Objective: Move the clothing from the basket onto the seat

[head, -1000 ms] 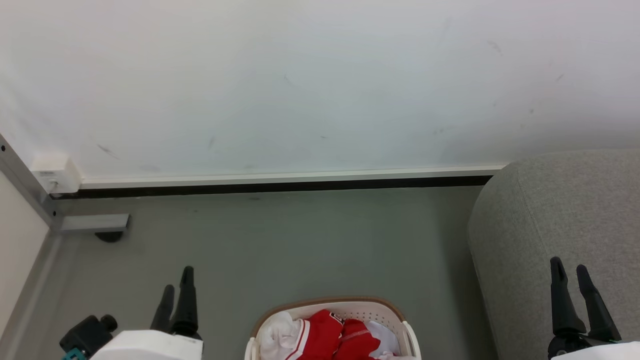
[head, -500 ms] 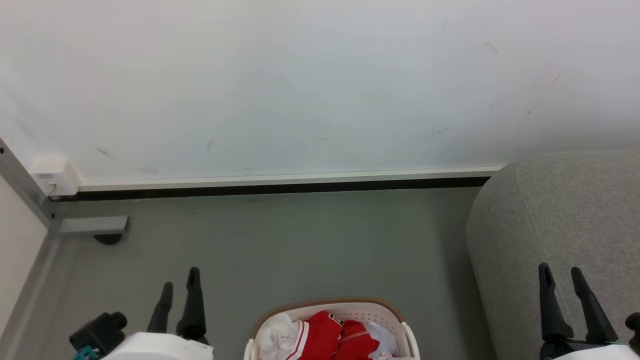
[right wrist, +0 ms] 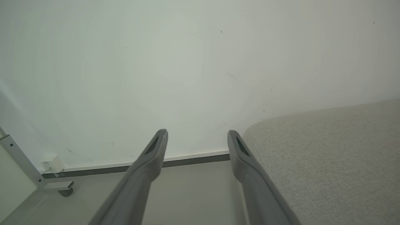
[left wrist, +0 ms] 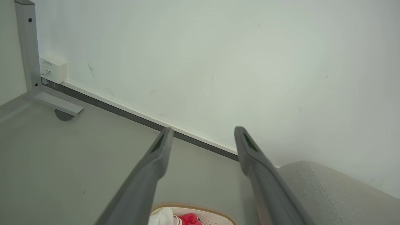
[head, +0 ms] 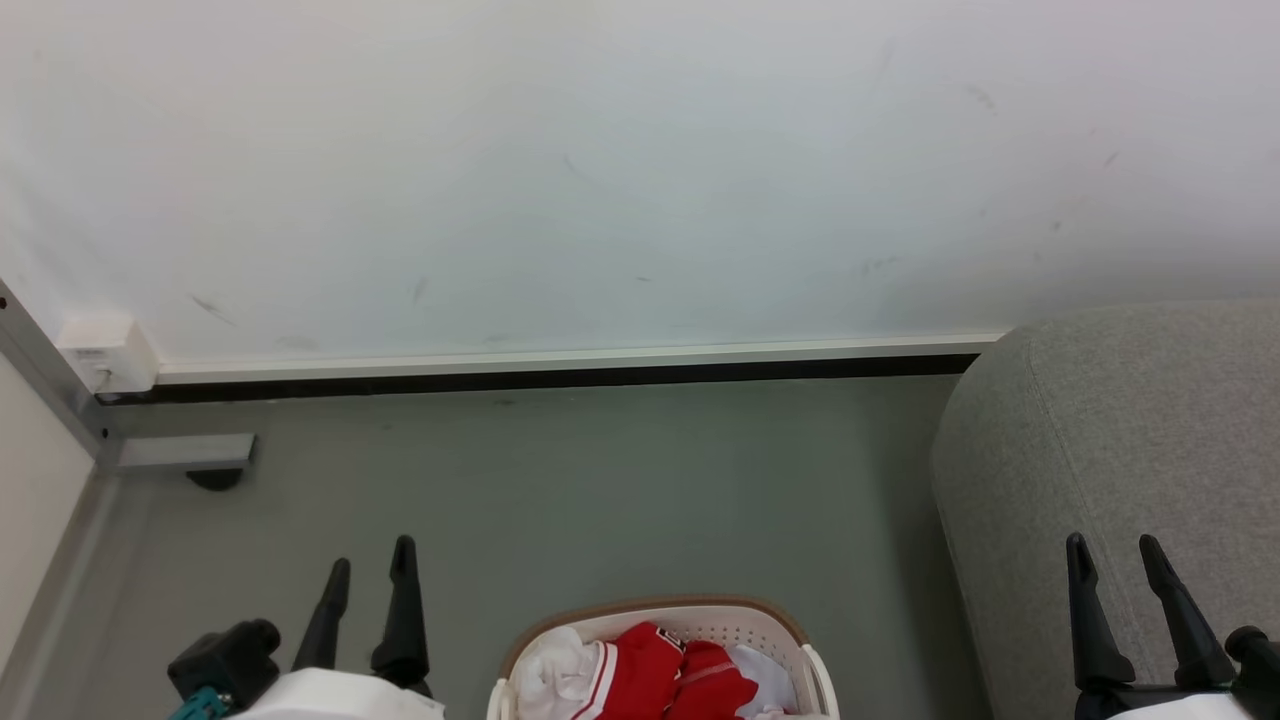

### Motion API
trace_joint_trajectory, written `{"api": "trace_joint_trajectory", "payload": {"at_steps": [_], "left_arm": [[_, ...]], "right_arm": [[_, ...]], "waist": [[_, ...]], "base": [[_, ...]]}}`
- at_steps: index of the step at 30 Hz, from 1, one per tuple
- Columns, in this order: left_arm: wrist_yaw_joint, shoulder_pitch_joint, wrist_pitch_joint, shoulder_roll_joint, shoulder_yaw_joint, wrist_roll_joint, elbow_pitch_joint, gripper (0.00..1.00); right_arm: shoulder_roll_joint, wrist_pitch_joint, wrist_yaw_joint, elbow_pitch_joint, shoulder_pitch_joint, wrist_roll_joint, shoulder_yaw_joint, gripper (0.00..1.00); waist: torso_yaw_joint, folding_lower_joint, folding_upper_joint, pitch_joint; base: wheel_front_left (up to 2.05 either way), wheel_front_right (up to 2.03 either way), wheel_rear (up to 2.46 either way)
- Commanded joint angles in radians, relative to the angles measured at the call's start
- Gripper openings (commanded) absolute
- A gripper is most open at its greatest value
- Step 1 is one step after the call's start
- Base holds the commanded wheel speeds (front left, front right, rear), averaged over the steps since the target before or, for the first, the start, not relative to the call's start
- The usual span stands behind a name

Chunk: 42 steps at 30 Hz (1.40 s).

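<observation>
The cream basket (head: pixel 770 625) with its brown rim sits on the floor at the bottom centre of the head view, partly cut off by the frame edge. Red and white clothing (head: pixel 655 675) lies bunched inside it. The grey seat (head: pixel 1130 430) fills the right side. My left gripper (head: pixel 372 560) hangs open to the left of the basket, apart from it. My right gripper (head: pixel 1112 555) stands open in front of the seat. In the left wrist view the left gripper (left wrist: pixel 202 132) points at the wall, with the basket (left wrist: pixel 193 207) and clothing (left wrist: pixel 189 219) below. In the right wrist view the right gripper (right wrist: pixel 197 135) is beside the seat (right wrist: pixel 328 156).
A white wall (head: pixel 600 170) with a dark baseboard (head: pixel 540 375) stands behind the grey floor (head: pixel 560 490). A metal frame leg (head: pixel 180 452) and a small white box (head: pixel 108 350) occupy the left corner.
My left gripper has shifted right, toward the basket. My right gripper has turned in place. Both stay open; the basket and clothing are unmoved.
</observation>
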Motion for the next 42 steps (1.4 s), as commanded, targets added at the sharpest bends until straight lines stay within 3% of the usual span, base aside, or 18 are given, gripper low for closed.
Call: {"api": "trace_joint_trajectory", "payload": {"at_steps": [1, 17, 42], "left_arm": [[0.002, -0.005, -0.013, 0.009, 0.000, 0.031, -0.005, 1.00], [-0.006, -0.012, -0.047, 0.009, -0.025, 0.187, 0.011, 1.00], [0.002, 0.002, -0.095, 0.011, -0.042, 0.371, 0.033, 1.00]], "right_arm": [[-0.002, -0.008, -0.001, -0.004, 0.003, -0.036, -0.011, 1.00], [0.032, -0.009, -0.002, -0.003, 0.038, -0.217, -0.070, 1.00], [0.073, -0.014, -0.002, 0.018, 0.029, -0.429, -0.127, 1.00]], "waist": [[0.000, 0.0000, -0.0001, 0.001], [0.020, 0.0000, -0.0001, 0.002], [-0.017, 0.0000, -0.0001, 0.010]], "base": [[0.00, 0.00, 0.00], [0.00, 0.00, 0.00], [0.00, 0.00, 0.00]]}}
